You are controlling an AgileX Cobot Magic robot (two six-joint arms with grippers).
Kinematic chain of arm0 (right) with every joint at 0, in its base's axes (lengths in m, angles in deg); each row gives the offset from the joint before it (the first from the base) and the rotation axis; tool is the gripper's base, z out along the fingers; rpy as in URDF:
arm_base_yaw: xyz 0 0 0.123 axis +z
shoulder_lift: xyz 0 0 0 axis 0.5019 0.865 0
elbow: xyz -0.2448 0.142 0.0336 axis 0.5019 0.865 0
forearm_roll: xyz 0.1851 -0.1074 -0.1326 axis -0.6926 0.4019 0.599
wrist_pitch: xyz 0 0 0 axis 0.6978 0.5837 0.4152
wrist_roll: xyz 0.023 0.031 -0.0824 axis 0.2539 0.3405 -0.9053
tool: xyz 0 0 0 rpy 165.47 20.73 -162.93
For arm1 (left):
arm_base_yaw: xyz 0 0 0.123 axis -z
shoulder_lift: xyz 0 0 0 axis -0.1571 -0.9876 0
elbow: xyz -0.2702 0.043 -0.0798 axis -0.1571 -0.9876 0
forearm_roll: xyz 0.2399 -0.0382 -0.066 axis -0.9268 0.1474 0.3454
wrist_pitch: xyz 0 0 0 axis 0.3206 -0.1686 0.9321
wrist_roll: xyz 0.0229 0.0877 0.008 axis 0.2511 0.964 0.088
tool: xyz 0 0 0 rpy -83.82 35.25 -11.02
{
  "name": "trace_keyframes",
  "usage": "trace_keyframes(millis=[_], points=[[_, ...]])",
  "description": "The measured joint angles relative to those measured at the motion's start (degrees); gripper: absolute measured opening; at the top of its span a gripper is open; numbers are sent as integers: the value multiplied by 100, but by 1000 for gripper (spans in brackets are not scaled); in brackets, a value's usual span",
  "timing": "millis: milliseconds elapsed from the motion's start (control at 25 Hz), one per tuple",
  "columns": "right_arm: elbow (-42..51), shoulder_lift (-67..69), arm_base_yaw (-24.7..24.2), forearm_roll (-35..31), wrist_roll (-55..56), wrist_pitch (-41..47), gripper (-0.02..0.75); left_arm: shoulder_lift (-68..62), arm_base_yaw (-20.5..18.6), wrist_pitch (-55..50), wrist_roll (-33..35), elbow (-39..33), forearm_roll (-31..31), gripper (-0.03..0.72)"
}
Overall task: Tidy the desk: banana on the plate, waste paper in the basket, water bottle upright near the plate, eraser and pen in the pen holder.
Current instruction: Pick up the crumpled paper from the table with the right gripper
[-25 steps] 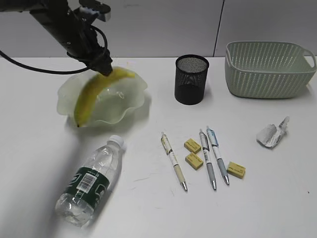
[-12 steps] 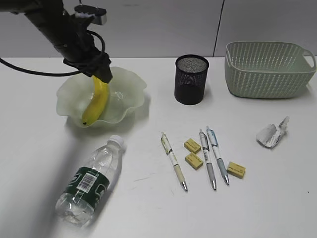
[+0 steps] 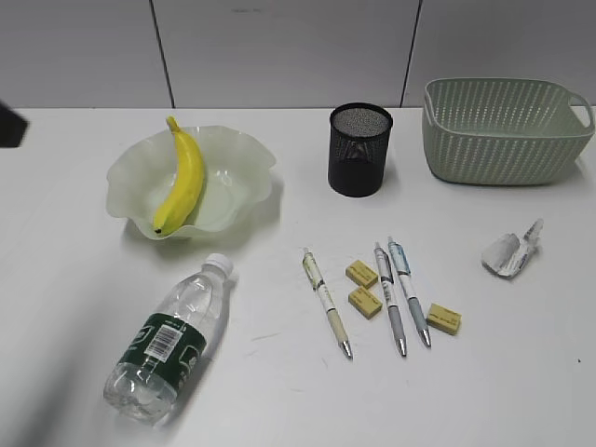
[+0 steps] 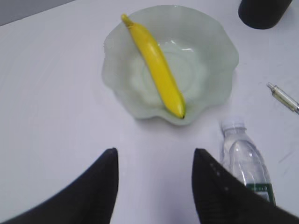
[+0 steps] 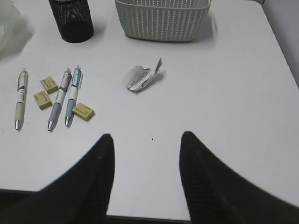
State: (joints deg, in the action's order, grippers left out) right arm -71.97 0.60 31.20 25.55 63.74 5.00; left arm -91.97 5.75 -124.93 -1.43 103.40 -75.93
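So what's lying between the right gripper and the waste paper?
Nothing. In the right wrist view, only bare desk separates the open right gripper from the waste paper; pens and erasers sit off to the side.

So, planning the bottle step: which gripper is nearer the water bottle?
Left. The left gripper hovers beside the water bottle; the right gripper is over bare desk.

From where I sit, the desk's (image 3: pixel 65 307) near-left corner has bare room, bounded by the lying bottle (image 3: pixel 168 343). The plate (image 3: pixel 244 158) with the banana (image 3: pixel 182 186) blocks the far-left part. Between plate and pen holder (image 3: pixel 359 149) runs a narrow open lane. Pens (image 3: pixel 387 298) and erasers (image 3: pixel 364 302) clutter the middle near the front edge. Right of them, only the paper wad (image 3: pixel 509 251) interrupts the surface; the basket (image 3: pixel 503 130) fills the far-right corner.
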Motion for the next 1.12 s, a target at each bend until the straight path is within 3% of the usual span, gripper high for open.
trace_keyframes(millis=[200, 320, 480, 680, 880, 1120], points=[[0, 0, 0, 0, 0, 0, 371, 2857, 0, -742, -1258, -1225, -810, 382], [0, 0, 0, 6, 0, 0, 371, 4073, 0, -1417, -1889, -1604, -1299, 382], [0, 0, 0, -4, 0, 0, 371, 5243, 0, -2157, -2231, -1800, -1726, 382], [0, 54, 0, -76, 0, 0, 371, 5984, 0, -2586, -2681, -2084, -1893, 380], [-68, 730, 0, -360, -341, -55, 371, 6492, -13, -2342, -2734, -2303, -1888, 362], [-145, 2498, 0, -755, -571, -996, 371, 6676, -13, -2289, -2736, -2324, -1888, 354]])
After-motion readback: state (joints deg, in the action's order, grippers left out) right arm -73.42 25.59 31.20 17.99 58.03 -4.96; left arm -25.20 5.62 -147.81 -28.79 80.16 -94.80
